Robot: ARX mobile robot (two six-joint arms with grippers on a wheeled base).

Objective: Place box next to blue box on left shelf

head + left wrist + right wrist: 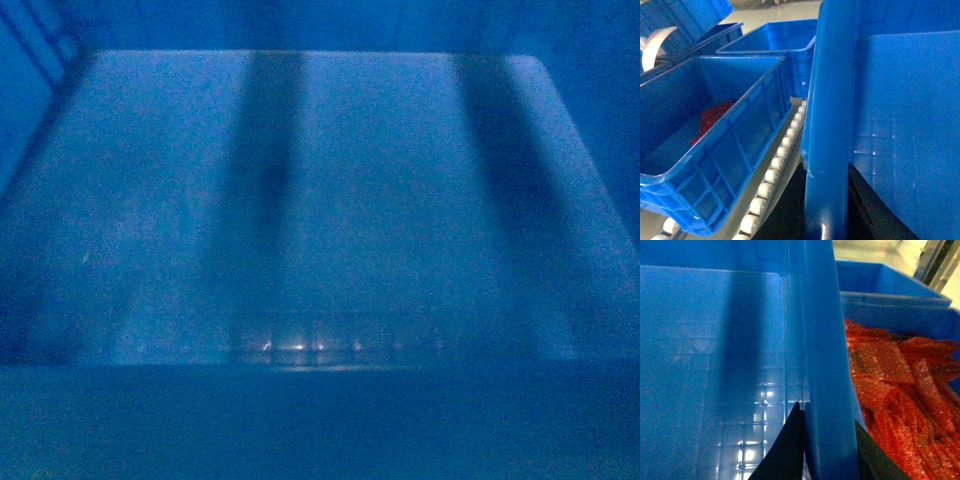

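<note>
Both grippers, left gripper (826, 200) and right gripper (827, 445), are clamped on opposite rims of the box (320, 200), held up between the arms beside the neighbouring blue box (715, 145).

Judging from the roller rail (775, 170) below, the box should be lowered level, kept parallel to its neighbour, and both rims let go together. Head view shows only the box's dim interior; the shelf itself is hidden. A crate of red pieces (900, 390) sits just right.

You see only matte black, wedge-shaped fingers (785, 450) on your right gripper, and similar black fingers (875, 210) on your left.
</note>
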